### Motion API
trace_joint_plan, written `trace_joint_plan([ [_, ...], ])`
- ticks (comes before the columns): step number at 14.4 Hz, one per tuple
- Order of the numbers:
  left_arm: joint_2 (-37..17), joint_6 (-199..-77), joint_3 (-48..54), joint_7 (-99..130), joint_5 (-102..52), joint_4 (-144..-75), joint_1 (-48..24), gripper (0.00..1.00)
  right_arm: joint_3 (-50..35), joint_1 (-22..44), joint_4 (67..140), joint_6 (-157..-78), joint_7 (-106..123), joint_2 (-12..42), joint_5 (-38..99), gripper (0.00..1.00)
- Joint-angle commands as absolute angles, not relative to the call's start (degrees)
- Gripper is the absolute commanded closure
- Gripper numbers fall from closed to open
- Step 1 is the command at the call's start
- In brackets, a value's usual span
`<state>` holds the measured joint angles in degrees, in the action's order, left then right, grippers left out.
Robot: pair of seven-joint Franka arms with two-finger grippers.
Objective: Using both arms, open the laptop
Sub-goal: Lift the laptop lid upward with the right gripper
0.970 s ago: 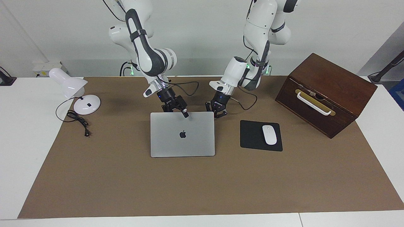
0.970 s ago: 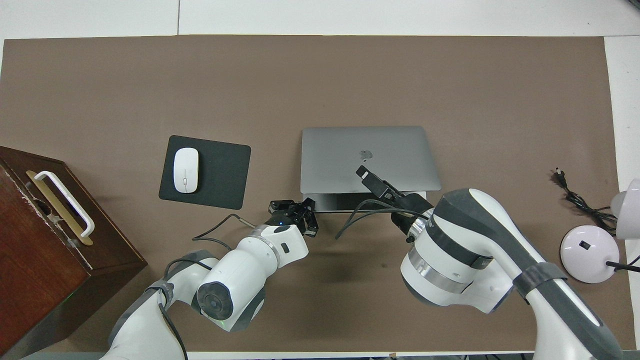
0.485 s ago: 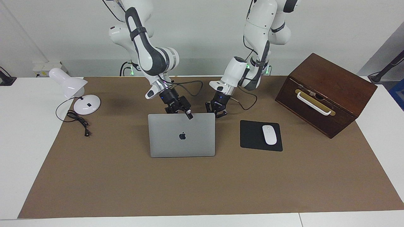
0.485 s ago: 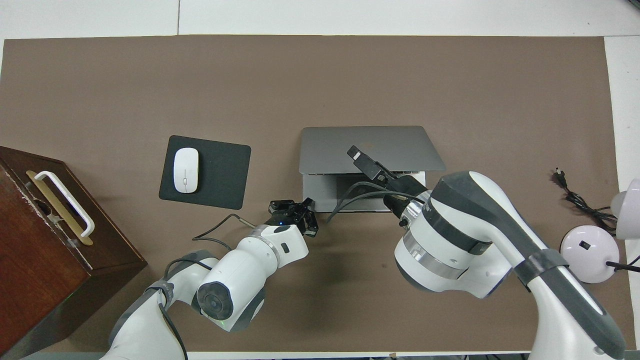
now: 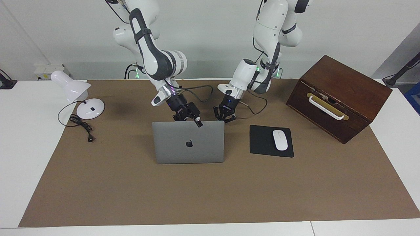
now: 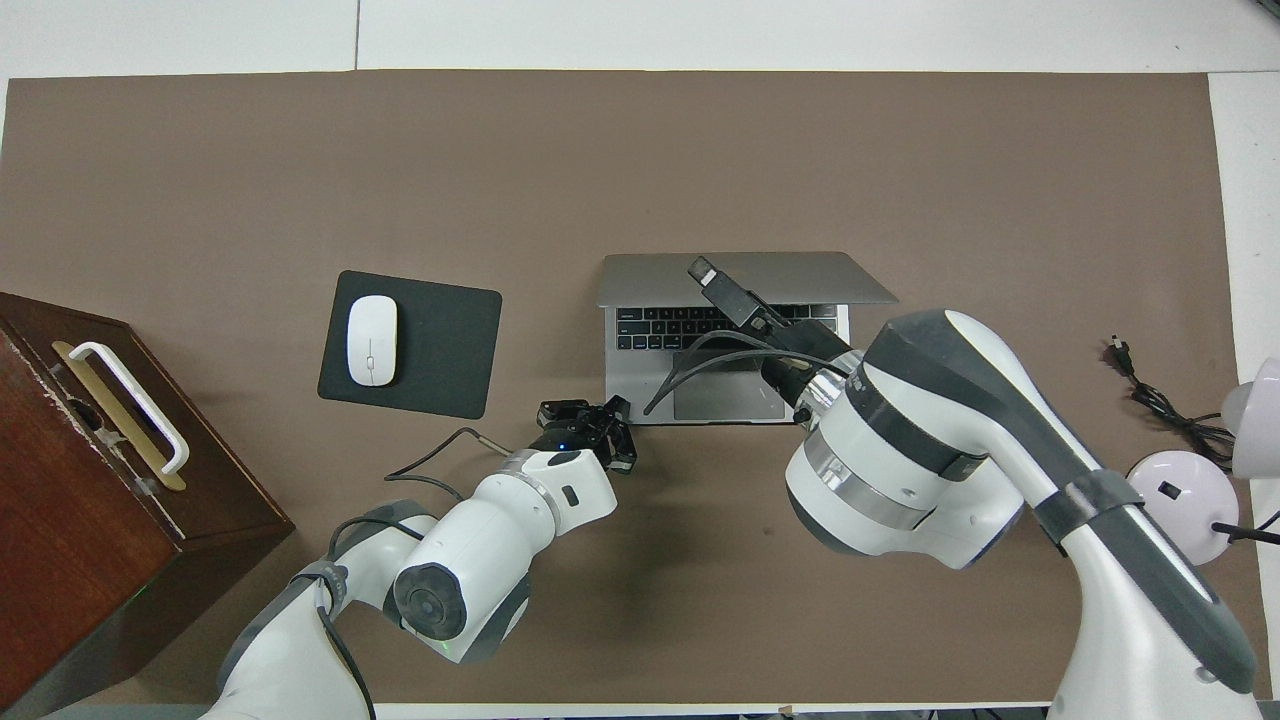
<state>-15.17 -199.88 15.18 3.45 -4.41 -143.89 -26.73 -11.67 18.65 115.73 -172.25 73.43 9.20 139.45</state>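
Laptop (image 5: 188, 142) lid raised further than before.
Right gripper (image 5: 198, 122) at lid's top edge, fully open; left gripper (image 5: 225, 118) closed, empty, unmoved beside the deck corner.

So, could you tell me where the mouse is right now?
The mouse lies on the black pad, between the laptop and the wooden box.

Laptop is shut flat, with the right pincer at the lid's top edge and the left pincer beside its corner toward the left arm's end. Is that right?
Not quite: the laptop is not shut. Its lid stands raised, and the overhead view shows the keyboard and trackpad uncovered. The rest holds: the right pincer is at the lid's top edge and the left pincer is beside the corner toward the left arm's end.
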Motion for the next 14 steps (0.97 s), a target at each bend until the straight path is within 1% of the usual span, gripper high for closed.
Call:
trace_joint_plan([
  [1,-18.90,-200.48,13.71,1.85,-5.19,-142.21,-28.13,1.00,-12.13,17.58,111.98,-171.65,74.97,10.72,141.42,0.00],
  [6,-18.90,-200.48,13.71,1.85,-5.19,-142.21,-28.13,1.00,-12.04,16.62,109.43,-170.16,74.88,11.42,141.33,0.00],
  [14,-18.90,-200.48,13.71,1.85,-5.19,-142.29,-28.13,1.00,-12.04,15.03,105.47,-169.98,73.57,13.27,140.36,0.00],
])
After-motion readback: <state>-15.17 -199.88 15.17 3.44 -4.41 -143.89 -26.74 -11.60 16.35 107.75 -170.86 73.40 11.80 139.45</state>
